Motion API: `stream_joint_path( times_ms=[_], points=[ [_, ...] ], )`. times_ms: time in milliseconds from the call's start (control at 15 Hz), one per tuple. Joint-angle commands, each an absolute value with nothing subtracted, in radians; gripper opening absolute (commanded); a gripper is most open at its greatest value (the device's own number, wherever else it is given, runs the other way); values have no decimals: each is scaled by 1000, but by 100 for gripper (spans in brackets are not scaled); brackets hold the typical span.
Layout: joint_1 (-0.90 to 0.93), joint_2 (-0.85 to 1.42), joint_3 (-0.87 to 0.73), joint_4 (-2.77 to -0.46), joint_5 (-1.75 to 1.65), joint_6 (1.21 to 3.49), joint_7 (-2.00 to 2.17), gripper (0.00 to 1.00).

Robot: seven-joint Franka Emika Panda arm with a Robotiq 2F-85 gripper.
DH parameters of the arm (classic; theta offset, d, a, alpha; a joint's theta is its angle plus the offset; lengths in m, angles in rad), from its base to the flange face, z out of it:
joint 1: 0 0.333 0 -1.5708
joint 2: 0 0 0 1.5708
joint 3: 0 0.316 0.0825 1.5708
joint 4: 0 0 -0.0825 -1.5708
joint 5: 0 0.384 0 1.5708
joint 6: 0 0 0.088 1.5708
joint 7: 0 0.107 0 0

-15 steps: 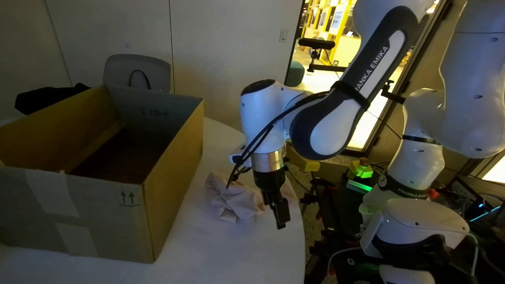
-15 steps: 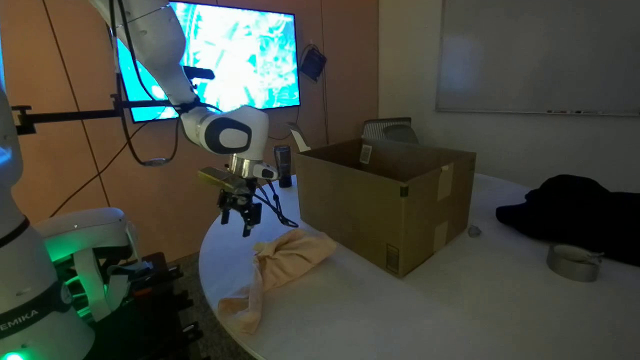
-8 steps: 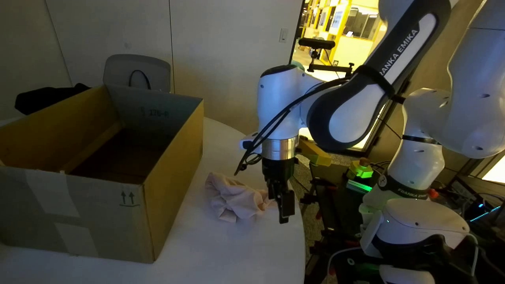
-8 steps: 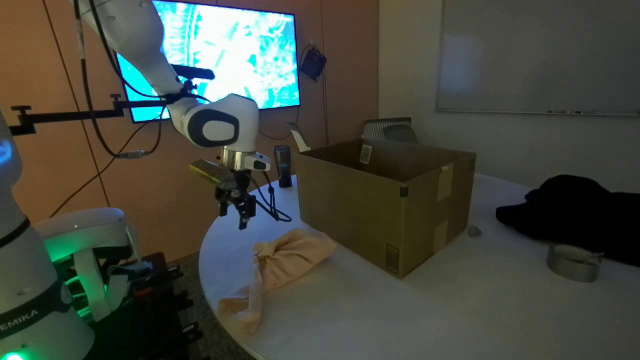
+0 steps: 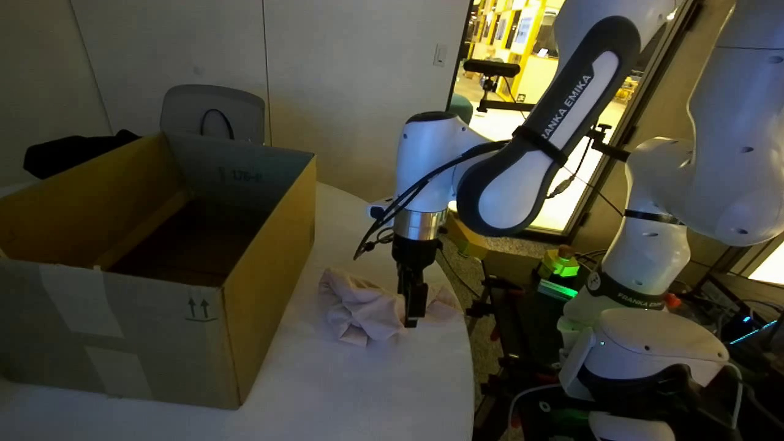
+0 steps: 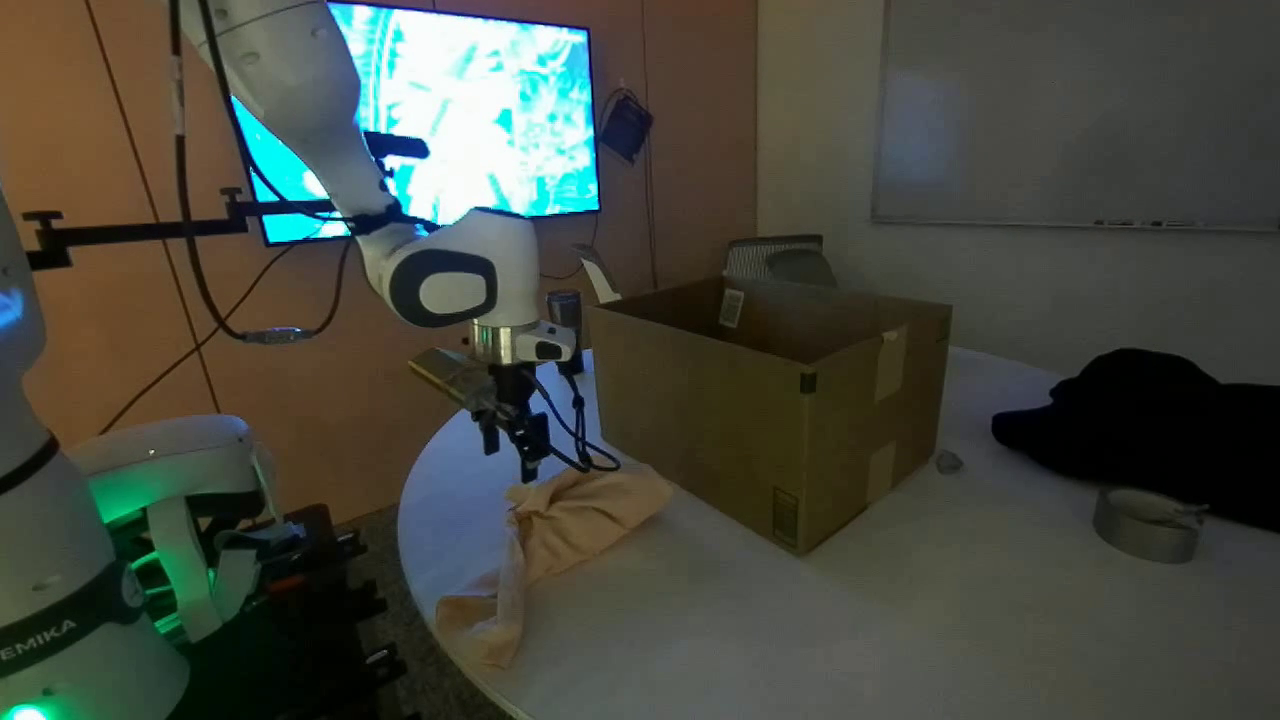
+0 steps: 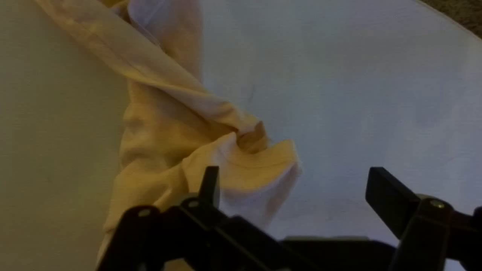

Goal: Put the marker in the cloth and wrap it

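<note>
A crumpled pale peach cloth lies on the white table in both exterior views (image 5: 361,309) (image 6: 585,515), with one long end trailing toward the table edge. In the wrist view the cloth (image 7: 158,124) is twisted and folded over itself, with a raised corner. My gripper is open and empty, above the cloth's edge in both exterior views (image 5: 413,315) (image 6: 510,462). In the wrist view the gripper (image 7: 293,169) has its left finger over the cloth and its right finger over bare table. Contact with the cloth cannot be told. No marker shows; whether the cloth hides it cannot be told.
A large open cardboard box (image 5: 153,343) stands beside the cloth; it also shows in an exterior view (image 6: 700,430). A tape roll (image 6: 1145,525), a black garment (image 6: 1150,430) and a dark tumbler (image 6: 565,308) are on the table. The table's rounded edge (image 5: 470,373) is close by.
The gripper first rose slightly and drew back toward the robot base, then moved toward the box and down over the cloth. The cloth and box have not moved.
</note>
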State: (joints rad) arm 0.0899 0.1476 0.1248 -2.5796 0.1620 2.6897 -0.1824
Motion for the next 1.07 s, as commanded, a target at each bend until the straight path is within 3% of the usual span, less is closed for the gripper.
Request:
stream_joint_path(
  times_ms=[0,1000],
  points=[
    [82,233,86,-2548,62,2788,-130,100],
    [70,598,26,-2330,-31,2818,-108,100]
  ],
)
